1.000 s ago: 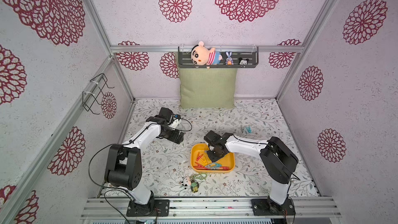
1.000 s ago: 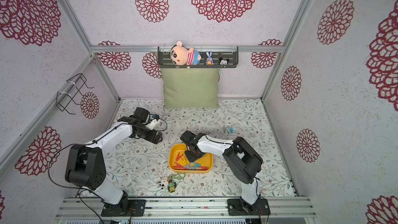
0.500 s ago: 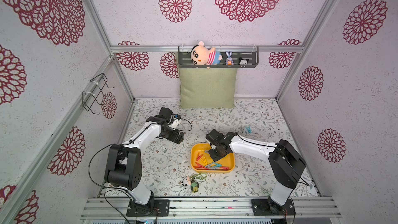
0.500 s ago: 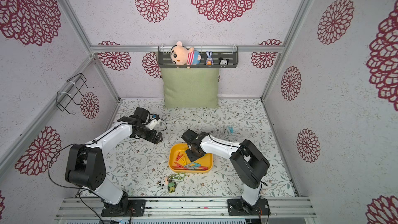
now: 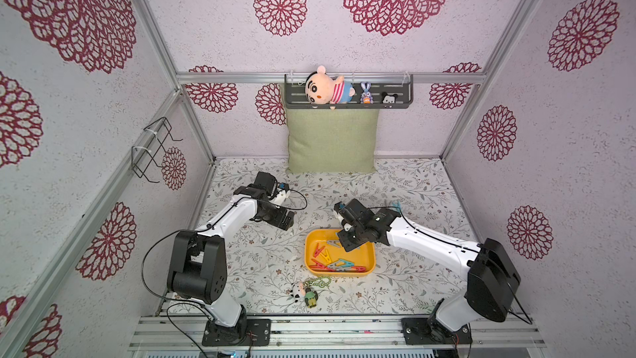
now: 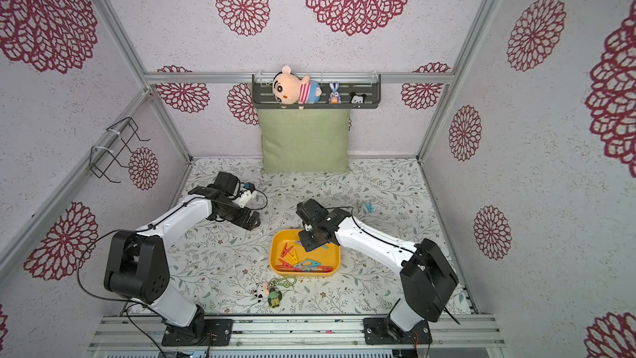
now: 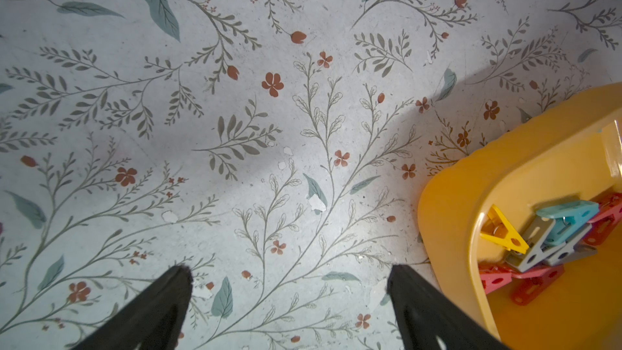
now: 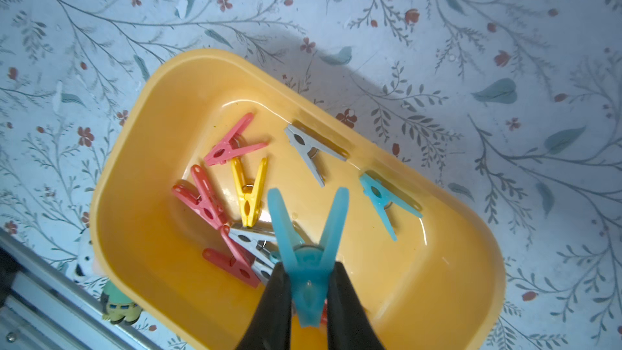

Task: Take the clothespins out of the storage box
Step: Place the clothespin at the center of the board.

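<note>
While above storage box, blue clothespin clamped within right end effector

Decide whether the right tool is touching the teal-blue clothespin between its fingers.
Touching. The right wrist view shows the right tool shut on the teal-blue clothespin, both black fingers pressed against its sides.

We see two matching arms, the left arm and the right arm, each built of glossy white link shells between bulky, rounded black joint housings. Thin black cables loop along the links. Each arm stands on a flat black base plate with small bright screw heads. The left gripper and right gripper have matt black fingers tapering to blunt tips.
</note>
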`<act>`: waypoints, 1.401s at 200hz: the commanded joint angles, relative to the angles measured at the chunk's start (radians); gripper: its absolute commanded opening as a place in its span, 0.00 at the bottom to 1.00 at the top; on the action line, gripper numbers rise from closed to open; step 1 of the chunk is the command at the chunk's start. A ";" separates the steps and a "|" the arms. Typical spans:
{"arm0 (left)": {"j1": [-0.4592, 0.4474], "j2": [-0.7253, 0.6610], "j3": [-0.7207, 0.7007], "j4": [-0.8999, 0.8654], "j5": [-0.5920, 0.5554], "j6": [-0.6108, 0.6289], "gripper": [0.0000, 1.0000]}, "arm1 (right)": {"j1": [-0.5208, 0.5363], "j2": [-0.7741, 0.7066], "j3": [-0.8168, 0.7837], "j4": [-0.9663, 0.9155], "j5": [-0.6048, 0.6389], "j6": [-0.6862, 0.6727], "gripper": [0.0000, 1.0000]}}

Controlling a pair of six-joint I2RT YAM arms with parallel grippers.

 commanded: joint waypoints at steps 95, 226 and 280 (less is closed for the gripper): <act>-0.006 0.005 0.002 0.010 -0.003 0.000 0.99 | -0.420 -0.121 -0.048 -0.101 0.053 -0.033 0.17; -0.009 -0.008 0.003 0.007 0.006 -0.002 0.99 | -0.811 0.345 0.231 -0.058 0.058 -0.295 0.18; -0.011 -0.008 0.003 0.006 0.008 -0.002 0.99 | -0.842 0.481 0.325 -0.054 0.054 -0.339 0.20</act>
